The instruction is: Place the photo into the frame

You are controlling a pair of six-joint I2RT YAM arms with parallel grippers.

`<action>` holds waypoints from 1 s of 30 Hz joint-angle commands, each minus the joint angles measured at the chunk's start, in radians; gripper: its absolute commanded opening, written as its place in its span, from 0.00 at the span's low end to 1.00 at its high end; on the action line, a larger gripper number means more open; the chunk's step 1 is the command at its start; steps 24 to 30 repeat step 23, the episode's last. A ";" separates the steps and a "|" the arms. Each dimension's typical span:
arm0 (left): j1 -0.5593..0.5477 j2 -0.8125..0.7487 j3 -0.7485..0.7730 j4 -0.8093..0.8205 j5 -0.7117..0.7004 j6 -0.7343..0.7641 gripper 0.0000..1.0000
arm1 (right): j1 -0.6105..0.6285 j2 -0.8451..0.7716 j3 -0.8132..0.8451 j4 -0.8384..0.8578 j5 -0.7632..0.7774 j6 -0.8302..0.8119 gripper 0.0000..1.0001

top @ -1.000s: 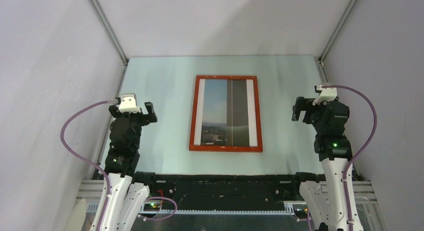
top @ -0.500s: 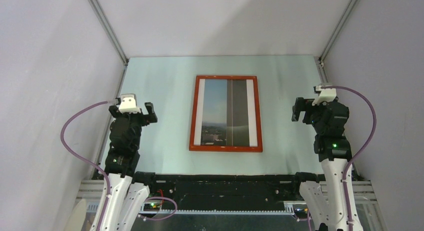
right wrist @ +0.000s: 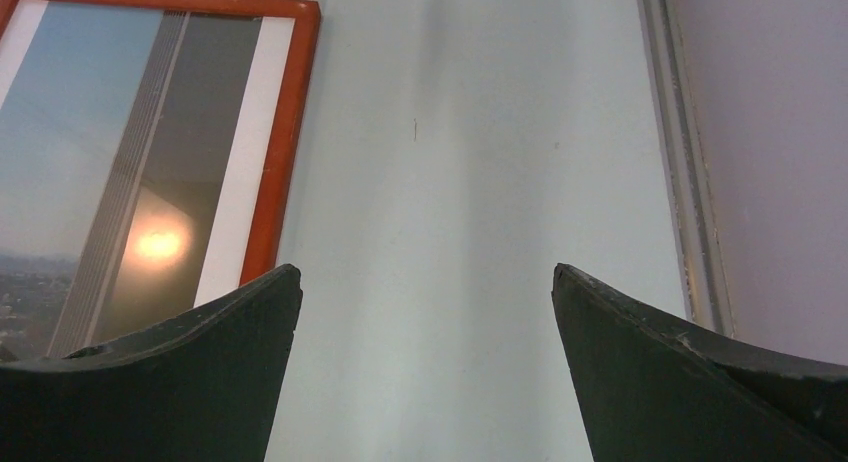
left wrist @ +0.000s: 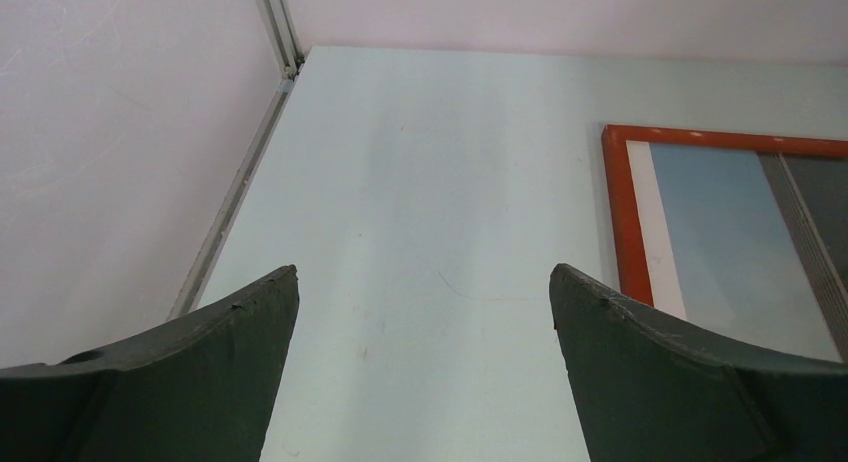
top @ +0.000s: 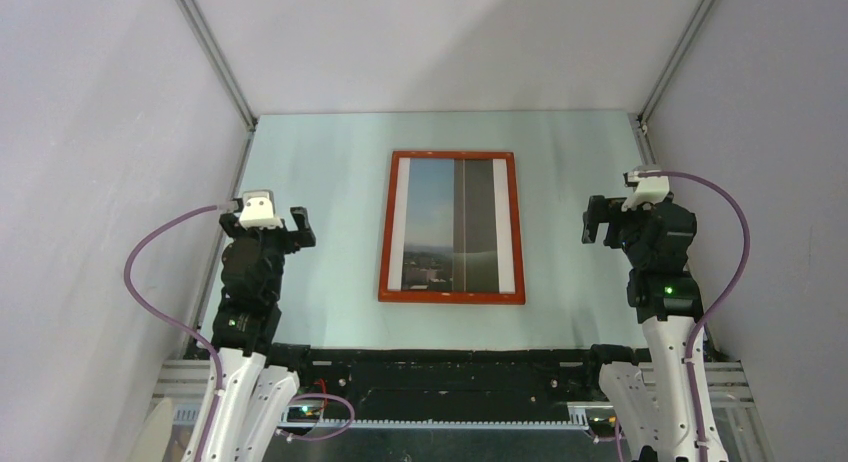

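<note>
The orange-brown frame (top: 385, 227) lies flat in the middle of the pale table, and the photo (top: 452, 222) of blue sky, grey tower and city lies inside it, picture side up. The frame (left wrist: 625, 217) and photo (left wrist: 730, 232) show at the right of the left wrist view, and the frame (right wrist: 285, 142) and photo (right wrist: 110, 152) at the left of the right wrist view. My left gripper (top: 270, 220) is open and empty, left of the frame; its gap shows in the left wrist view (left wrist: 424, 282). My right gripper (top: 612, 217) is open and empty, right of the frame; its gap shows in the right wrist view (right wrist: 428, 282).
Grey enclosure walls stand on the left, right and back. Metal rails (top: 212, 52) run up the back corners, and one (right wrist: 685, 202) runs along the table's right edge. The pale table (top: 330, 182) extends around the frame on all sides.
Both arms have shifted only slightly; the left gripper has sunk a little. The frame and photo have not moved.
</note>
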 commanded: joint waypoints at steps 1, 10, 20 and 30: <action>0.009 -0.008 -0.010 0.051 0.007 0.018 1.00 | 0.007 -0.001 0.001 0.026 -0.008 -0.015 0.99; 0.009 -0.004 -0.012 0.051 0.022 0.017 1.00 | 0.018 0.002 0.000 0.025 -0.007 -0.019 0.99; 0.010 -0.009 -0.017 0.051 0.037 0.018 1.00 | 0.015 -0.001 0.001 0.025 0.000 -0.017 0.99; 0.012 -0.015 -0.017 0.051 0.042 0.020 1.00 | 0.015 -0.008 0.000 0.022 -0.010 -0.019 0.99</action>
